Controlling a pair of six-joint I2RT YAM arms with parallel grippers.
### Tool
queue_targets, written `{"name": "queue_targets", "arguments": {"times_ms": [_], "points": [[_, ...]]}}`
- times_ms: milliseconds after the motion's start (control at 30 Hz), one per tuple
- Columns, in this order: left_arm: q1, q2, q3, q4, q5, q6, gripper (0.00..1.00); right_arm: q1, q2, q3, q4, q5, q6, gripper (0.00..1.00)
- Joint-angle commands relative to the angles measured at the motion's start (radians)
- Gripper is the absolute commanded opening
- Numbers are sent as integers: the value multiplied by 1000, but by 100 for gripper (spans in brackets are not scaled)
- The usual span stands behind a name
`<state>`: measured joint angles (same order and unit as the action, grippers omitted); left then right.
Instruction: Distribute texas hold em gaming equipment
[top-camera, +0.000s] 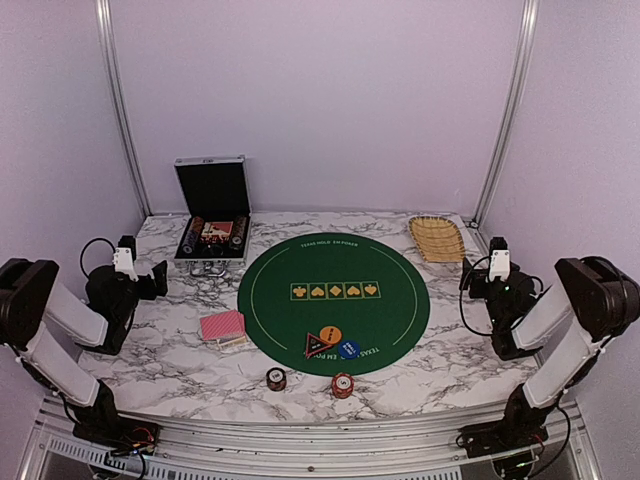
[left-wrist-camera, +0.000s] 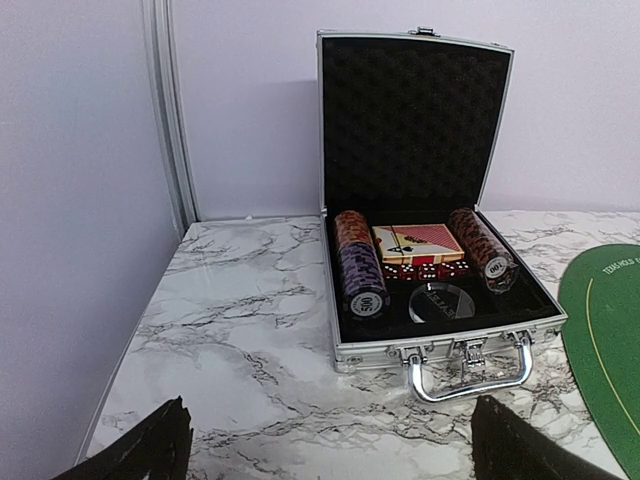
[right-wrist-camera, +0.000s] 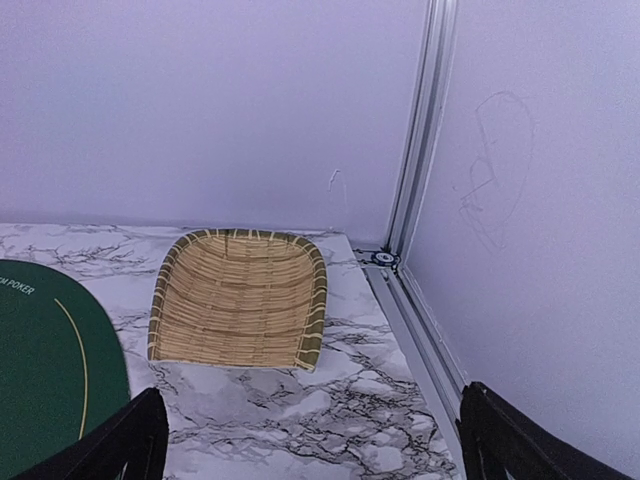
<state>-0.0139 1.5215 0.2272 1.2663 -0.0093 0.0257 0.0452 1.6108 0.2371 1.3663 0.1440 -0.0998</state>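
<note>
- Across the whole scene stretches a marble table (top-camera: 150, 350), with one arm at each near corner.
- At its centre lies a round green mat (top-camera: 390, 300), printed with a row of five card suits.
- Far left of the mat stands a silver case (left-wrist-camera: 410, 120), its lid upright. Inside, two chip rolls (left-wrist-camera: 360, 272) flank a boxed deck (left-wrist-camera: 418, 243), with red dice (left-wrist-camera: 425, 271) just in front of the deck.
- At the left, on the near side of the case, the left gripper (left-wrist-camera: 330, 445) hovers with its jaws spread wide, holding nothing.
- At the right, the right gripper (right-wrist-camera: 315, 440) hovers facing the far right corner, jaws equally wide and empty.
- A wicker basket (right-wrist-camera: 240, 300) sits far right, just off the mat.
- Pink-backed playing cards (top-camera: 222, 325) lie in a stack on the marble, just beside the mat's near left edge.
- On the mat's near part, a dark triangular marker (top-camera: 318, 345), an orange button (top-camera: 331, 334) and a blue button (top-camera: 348, 349) cluster together, touching.
- Nearer than the mat, apart from each other, stand a dark chip stack (top-camera: 276, 378) to the left and a red chip stack (top-camera: 342, 384) to the right.
</note>
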Motion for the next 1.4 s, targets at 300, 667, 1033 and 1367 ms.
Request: {"name": "queue_targets", "arguments": {"times_ms": [300,667,1033,1367], "points": [[52,-161,216,-484,115,3,99,-10,-287,198,-584,142,168,99],[53,-251,672,-1327,83,148,99,-3,-296,469,-963,-358,448,99],[52,-340,736,-1508,46,119,99,471,-172,734,-1393,-182,234,99],[53,-402,791,-1647,83,147,99,475,-35,804,-1468,-455,376,99]]}}
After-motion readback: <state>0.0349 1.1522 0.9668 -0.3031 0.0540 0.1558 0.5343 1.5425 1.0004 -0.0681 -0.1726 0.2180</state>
